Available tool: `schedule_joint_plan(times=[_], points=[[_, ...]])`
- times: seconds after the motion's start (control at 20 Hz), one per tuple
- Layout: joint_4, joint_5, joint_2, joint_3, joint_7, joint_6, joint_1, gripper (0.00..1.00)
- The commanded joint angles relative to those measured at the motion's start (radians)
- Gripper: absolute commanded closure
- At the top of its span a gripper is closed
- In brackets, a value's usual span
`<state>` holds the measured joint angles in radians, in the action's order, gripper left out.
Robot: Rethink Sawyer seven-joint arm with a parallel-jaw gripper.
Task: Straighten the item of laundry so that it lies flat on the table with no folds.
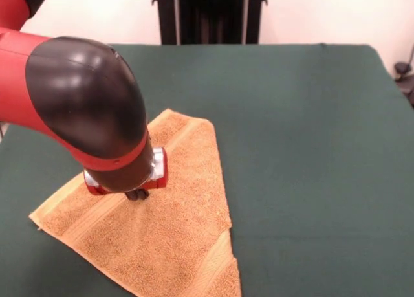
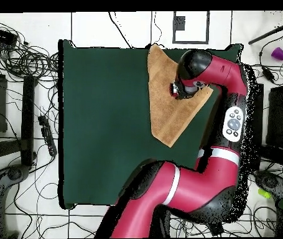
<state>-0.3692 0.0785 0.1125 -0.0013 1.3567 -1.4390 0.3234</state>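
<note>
The item of laundry, an orange-yellow towel [image 1: 178,235] [image 2: 164,115], lies on the dark green table [image 1: 304,116] [image 2: 106,124] in an uneven, roughly triangular shape. A second layer shows along its right edge in the front view, so part of it is folded over. Its lower end runs out of the front view. In the overhead view it lies near the table's top right corner, one tip at the table's edge. My gripper [image 1: 137,195] [image 2: 176,92] points down onto the towel's middle, some way above the cloth. The big wrist housing hides most of it.
The arm's red and black links [image 2: 221,124] hang over the table's right side in the overhead view. Cables and gear [image 2: 19,62] lie on the floor to the left, and a purple cup [image 2: 279,53] at the upper right. A black stand [image 1: 210,15] rises behind the table.
</note>
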Motion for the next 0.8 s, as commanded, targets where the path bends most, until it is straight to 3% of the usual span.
schedule_joint_plan(times=[0.05, 0.25, 0.45, 0.55, 0.8], points=[[-0.759, -0.023, -0.26, 0.108, -0.042, 0.506, 0.068, 1.0], [-1.018, -0.008, -0.379, 0.15, -0.124, 0.619, 0.154, 1.0], [-1.228, 0.009, -0.47, 0.204, -0.132, 0.691, 0.239, 1.0], [-1.312, 0.021, -0.496, 0.232, -0.118, 0.732, 0.278, 1.0], [-1.405, 0.07, -0.523, 0.249, -0.059, 0.789, 0.303, 1.0]])
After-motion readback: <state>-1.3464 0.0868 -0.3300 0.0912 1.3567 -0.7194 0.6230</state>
